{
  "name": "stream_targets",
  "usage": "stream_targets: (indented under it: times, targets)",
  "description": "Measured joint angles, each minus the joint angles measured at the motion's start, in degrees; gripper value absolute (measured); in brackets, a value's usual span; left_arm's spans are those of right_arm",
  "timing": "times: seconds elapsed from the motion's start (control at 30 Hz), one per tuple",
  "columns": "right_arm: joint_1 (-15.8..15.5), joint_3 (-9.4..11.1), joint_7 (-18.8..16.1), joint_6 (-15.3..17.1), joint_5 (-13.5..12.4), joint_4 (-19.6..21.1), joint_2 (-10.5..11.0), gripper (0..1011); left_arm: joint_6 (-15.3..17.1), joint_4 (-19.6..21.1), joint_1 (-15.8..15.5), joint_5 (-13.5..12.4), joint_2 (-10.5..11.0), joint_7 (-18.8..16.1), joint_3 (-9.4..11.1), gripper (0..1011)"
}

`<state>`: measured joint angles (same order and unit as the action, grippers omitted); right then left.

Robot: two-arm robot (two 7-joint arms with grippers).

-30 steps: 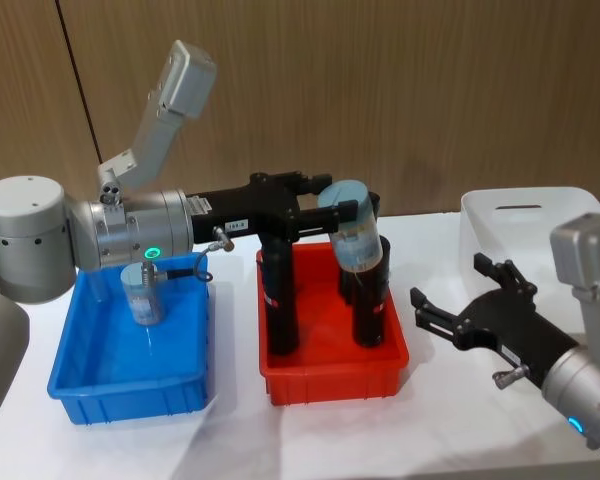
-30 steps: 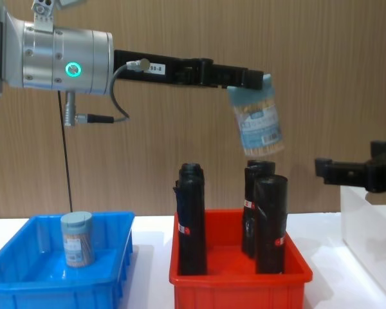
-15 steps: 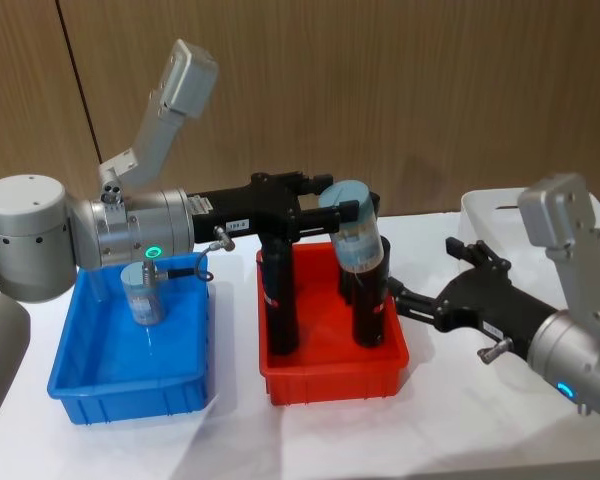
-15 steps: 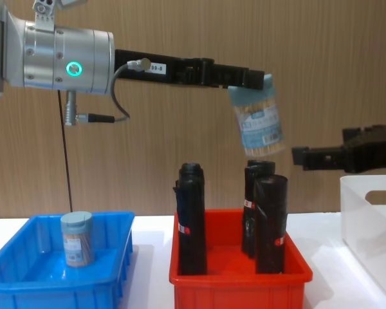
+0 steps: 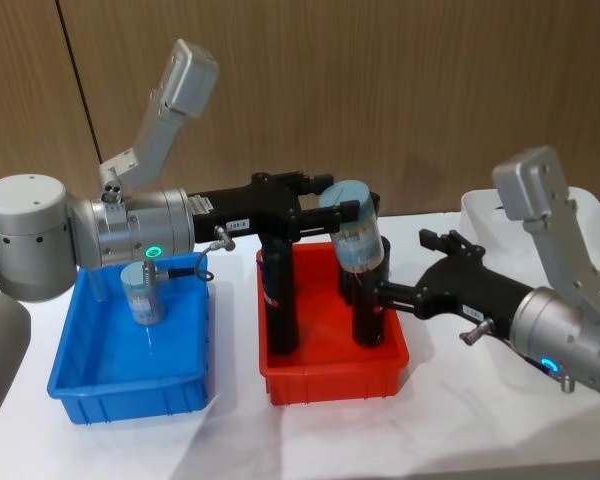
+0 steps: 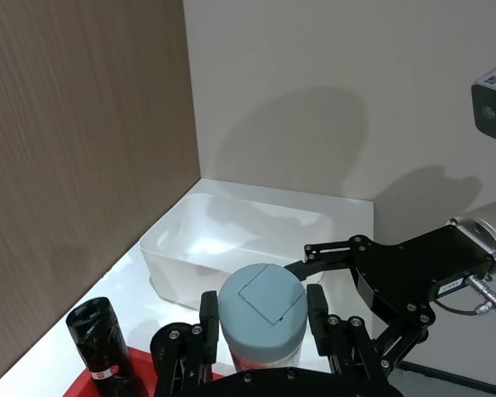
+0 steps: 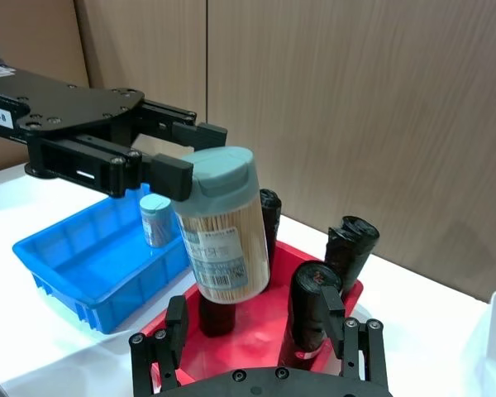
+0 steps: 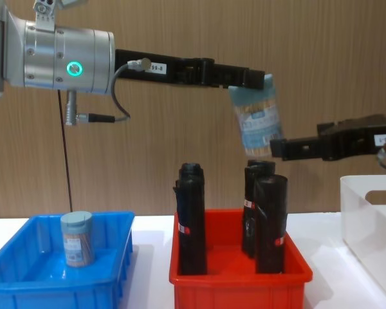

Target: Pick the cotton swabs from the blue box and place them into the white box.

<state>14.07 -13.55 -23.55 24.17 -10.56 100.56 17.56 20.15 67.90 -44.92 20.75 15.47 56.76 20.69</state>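
Note:
My left gripper [image 5: 342, 207] is shut on the grey-blue lid of a cotton swab jar [image 5: 357, 238], holding it tilted in the air above the red bin [image 5: 330, 377]. The jar's lid [image 6: 262, 303] fills the gap between the fingers in the left wrist view. My right gripper [image 5: 401, 270] is open, its fingertips close by the jar's [image 8: 258, 122] lower end. A second swab jar [image 5: 142, 292] stands upright in the blue box [image 5: 130, 385]. The white box [image 5: 490, 215] sits at the far right, behind the right arm.
Four tall black rolls [image 5: 280, 300] stand in the red bin, right under the held jar. The red bin lies between the blue box and the white box [image 8: 367, 212]. A wooden wall closes the back of the table.
My right gripper has swung left from beside the white box to the held jar's lower end. The left arm and its jar have stayed still.

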Motion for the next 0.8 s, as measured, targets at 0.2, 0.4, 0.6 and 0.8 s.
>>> stream_targets:
  times: [0.2,0.4,0.6,0.8]
  targets:
    - [1.6,-0.3,-1.2,0.7,0.0,-1.3,-0.7,1002,0.0,0.0,0.0,0.0,0.0,0.0,0.0,644]
    - [2.9,-0.6,-2.2,1.1,0.2,-2.3,-1.3,1002,0.0,0.0,0.0,0.0,0.0,0.0,0.0,644]
    - [4.1,-1.1,-3.2,1.2,0.5,-3.5,-1.9,1002,0.0,0.0,0.0,0.0,0.0,0.0,0.0,644]
    - [5.2,-1.6,-3.9,0.7,1.0,-4.6,-2.5,1002,0.0,0.0,0.0,0.0,0.0,0.0,0.0,644]
